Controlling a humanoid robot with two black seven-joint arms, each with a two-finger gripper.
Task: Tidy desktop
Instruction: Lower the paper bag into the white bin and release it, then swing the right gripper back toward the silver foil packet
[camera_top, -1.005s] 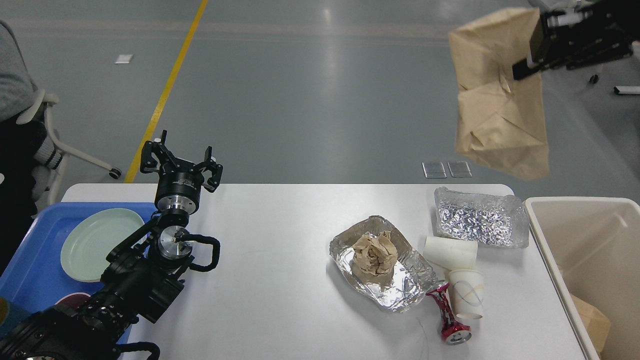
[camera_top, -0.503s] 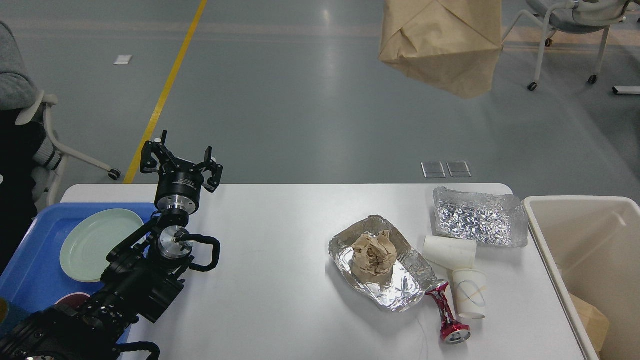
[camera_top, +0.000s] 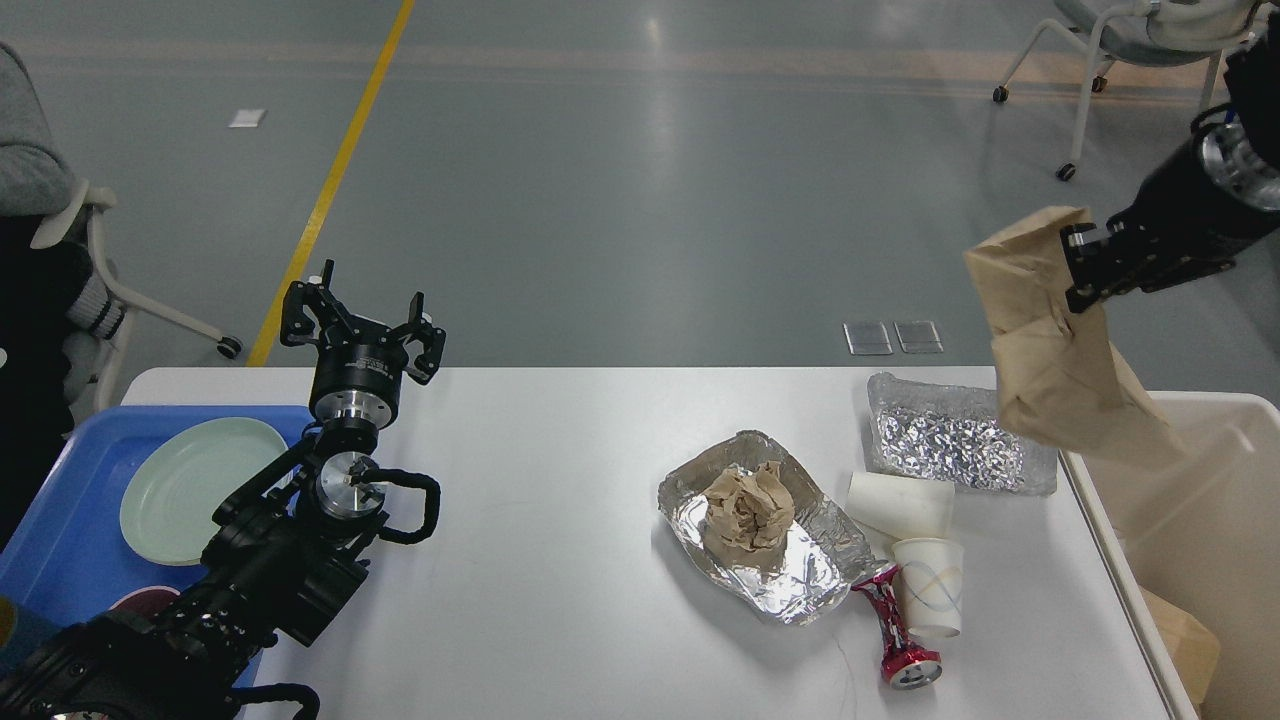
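Note:
The white desktop (camera_top: 560, 560) holds a foil tray (camera_top: 800, 575) with a crumpled brown paper ball (camera_top: 748, 510), a second foil tray (camera_top: 945, 445), two white paper cups (camera_top: 900, 502) (camera_top: 930, 598) and a crushed red can (camera_top: 895, 630). My right gripper (camera_top: 1085, 265) is shut on a brown paper bag (camera_top: 1060, 360), which hangs over the left rim of the cream bin (camera_top: 1200, 520). My left gripper (camera_top: 362, 320) is open and empty above the desktop's far left edge.
A blue tray (camera_top: 70, 540) at the left holds a pale green plate (camera_top: 190, 490) and a dark red item. Brown cardboard (camera_top: 1185, 645) lies inside the bin. A chair (camera_top: 1130, 40) stands at the far right; a seated person is at the left edge.
My right gripper has swung the brown paper bag from high above the table down and right to the cream bin's rim. The left arm has not moved.

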